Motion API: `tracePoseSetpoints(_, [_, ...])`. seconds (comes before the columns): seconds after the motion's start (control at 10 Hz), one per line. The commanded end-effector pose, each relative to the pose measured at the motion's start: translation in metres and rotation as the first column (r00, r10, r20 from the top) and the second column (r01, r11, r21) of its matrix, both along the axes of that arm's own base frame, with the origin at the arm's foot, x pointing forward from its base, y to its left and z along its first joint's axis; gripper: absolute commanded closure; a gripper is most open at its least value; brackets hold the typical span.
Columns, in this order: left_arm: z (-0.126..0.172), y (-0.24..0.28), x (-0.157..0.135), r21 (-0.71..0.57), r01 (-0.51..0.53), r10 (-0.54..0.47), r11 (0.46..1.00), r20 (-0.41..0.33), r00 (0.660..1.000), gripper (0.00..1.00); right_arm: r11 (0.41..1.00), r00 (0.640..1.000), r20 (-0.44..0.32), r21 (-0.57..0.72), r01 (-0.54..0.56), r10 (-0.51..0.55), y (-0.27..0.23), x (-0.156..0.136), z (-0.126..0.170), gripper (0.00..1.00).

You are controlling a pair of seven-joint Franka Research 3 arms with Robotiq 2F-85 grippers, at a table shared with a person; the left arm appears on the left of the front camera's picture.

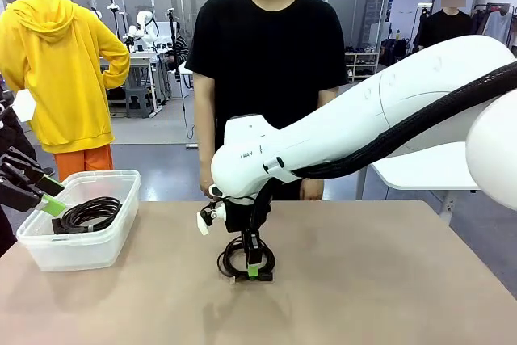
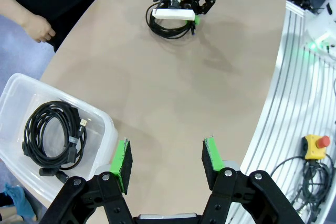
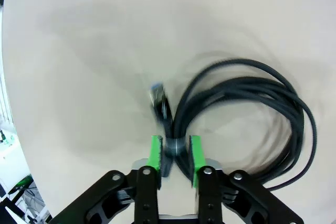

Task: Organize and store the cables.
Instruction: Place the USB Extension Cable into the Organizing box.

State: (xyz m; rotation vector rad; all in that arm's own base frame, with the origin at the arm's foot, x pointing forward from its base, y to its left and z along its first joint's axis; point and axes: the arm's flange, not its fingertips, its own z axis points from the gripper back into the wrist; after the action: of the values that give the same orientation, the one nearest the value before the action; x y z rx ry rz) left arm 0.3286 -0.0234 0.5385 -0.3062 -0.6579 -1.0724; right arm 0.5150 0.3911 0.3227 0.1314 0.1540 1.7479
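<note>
Lower centre of the right wrist view, the right gripper (image 3: pixel 174 153) opens around the coiled cable (image 3: pixel 247 114) at its tie; lift straight, keeping loops together. The left gripper (image 2: pixel 165 161) hangs open beside the plastic bin (image 2: pixel 16 90) holding another cable (image 2: pixel 50 129).

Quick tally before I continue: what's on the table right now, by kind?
Cable coils: 2, one in the bin, one on the table at the right gripper
Bins: 1
Total: 3

tan table (image 1: pixel 388 280) bears plastic bin (image 1: pixel 48 252) and coiled cable (image 1: pixel 234 262).
</note>
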Motion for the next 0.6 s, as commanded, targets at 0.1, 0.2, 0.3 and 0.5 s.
tracePoseSetpoints(0.1, [0.002, -0.001, 0.001, 0.005, -0.010, 0.011, 1.000, -0.011, 1.000, 0.31, 1.000, 1.000, -0.001, -0.008, -0.004, 0.004, -0.001, -0.002, 0.005, 0.17])
tracePoseSetpoints(0.2, [0.002, -0.001, 0.001, 0.005, -0.010, 0.011, 1.000, -0.011, 1.000, 0.31, 1.000, 1.000, -0.003, -0.002, -0.001, 0.001, -0.006, -0.002, 0.008, 0.03])
tracePoseSetpoints(0.3, [0.002, -0.001, 0.001, 0.005, -0.010, 0.011, 1.000, -0.011, 1.000, 0.31, 1.000, 1.000, -0.012, 0.016, -0.006, 0.006, -0.012, 0.000, 0.013, 0.00])
tracePoseSetpoints(0.5, [0.002, -0.001, 0.001, 0.005, -0.010, 0.011, 1.000, -0.011, 1.000, 0.31, 0.999, 1.000, -0.003, 0.054, 0.000, 0.001, -0.028, 0.003, 0.026, 0.00])
